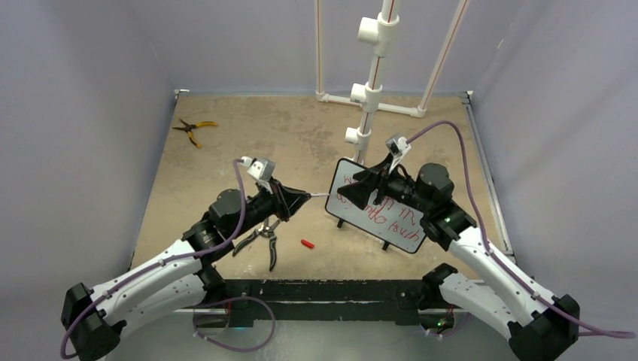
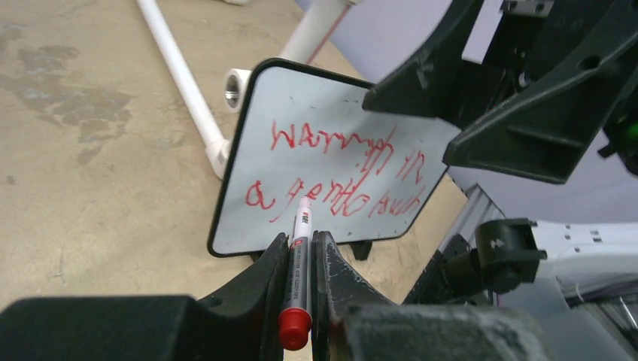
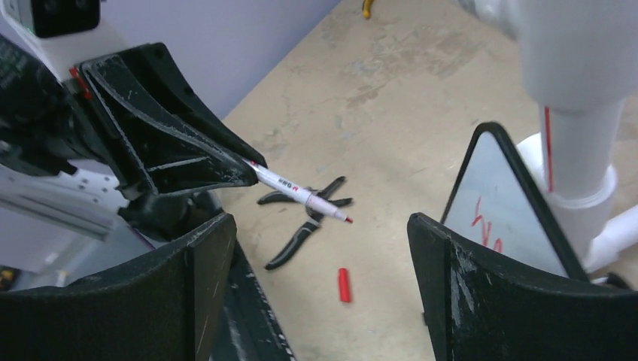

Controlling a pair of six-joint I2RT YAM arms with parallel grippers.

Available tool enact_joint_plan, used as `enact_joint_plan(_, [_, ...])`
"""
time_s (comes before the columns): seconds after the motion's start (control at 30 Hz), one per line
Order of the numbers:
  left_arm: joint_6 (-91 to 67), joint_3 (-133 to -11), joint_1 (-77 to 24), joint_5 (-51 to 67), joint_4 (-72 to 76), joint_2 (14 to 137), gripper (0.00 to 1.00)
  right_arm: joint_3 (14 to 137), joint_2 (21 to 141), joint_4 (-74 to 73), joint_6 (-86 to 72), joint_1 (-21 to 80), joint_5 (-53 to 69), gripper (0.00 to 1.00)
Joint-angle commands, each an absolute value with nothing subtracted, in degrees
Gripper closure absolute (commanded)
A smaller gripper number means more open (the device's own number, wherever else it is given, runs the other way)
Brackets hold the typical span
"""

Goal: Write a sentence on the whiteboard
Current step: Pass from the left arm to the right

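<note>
The whiteboard (image 1: 360,218) stands tilted on its feet right of centre; it also shows in the left wrist view (image 2: 263,169) and, at a slant, in the right wrist view (image 3: 500,188). The sentence (image 2: 338,169) is two lines of red scrawl across its face. My left gripper (image 1: 302,198) (image 2: 302,239) is shut on a red-ended marker (image 2: 301,259) (image 3: 290,184). The uncapped tip points at the board, a short gap from its left edge. My right gripper (image 1: 344,189) (image 3: 320,226) is wide open and empty, its fingers spread over the board's left end.
The marker's red cap (image 1: 307,244) (image 3: 344,284) lies on the table between the arms. Black pliers (image 1: 259,237) lie under the left gripper. Yellow-handled pliers (image 1: 194,129) lie at the far left. A white PVC pipe frame (image 1: 369,98) stands just behind the board.
</note>
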State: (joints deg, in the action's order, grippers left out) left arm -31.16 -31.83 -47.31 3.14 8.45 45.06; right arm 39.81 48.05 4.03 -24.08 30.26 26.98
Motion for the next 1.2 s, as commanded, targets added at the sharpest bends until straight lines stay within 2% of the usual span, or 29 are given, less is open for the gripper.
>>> enact_joint_plan(0.0, [-38.7, -26.6, -47.0, -6.1, 16.3, 40.4, 1.0, 35.4, 47.7, 20.3, -44.0, 34.3, 21.5, 0.14])
enact_joint_plan(0.13, [-41.0, -21.2, -47.1, -9.1, 22.6, 36.4, 1.0, 34.4, 47.5, 22.3, -55.6, 41.8, 10.1, 0.17])
enact_joint_plan(0.4, [-36.4, -15.8, -47.1, -13.2, 30.8, 31.0, 1.0, 30.2, 50.3, 27.5, -75.4, 49.4, -0.9, 0.24])
enact_joint_plan(0.5, [-34.3, -14.5, -47.1, -12.1, 34.6, 31.7, 1.0, 32.2, 53.6, 26.5, -78.3, 53.1, -6.2, 0.25])
enact_joint_plan(0.73, [-30.0, -13.4, -47.2, -8.7, 38.5, 33.0, 1.0, 37.3, 62.2, 26.1, -84.2, 56.3, -9.8, 0.26])
enact_joint_plan(1.1, [-25.4, -12.6, -47.2, -2.7, 40.5, 34.4, 1.0, 42.2, 67.4, 22.7, -88.4, 57.8, -16.0, 0.37])
enact_joint_plan(1.17, [-24.8, -12.3, -47.3, -2.6, 40.7, 34.7, 1.0, 42.7, 67.9, 22.5, -88.8, 57.8, -16.4, 0.42])
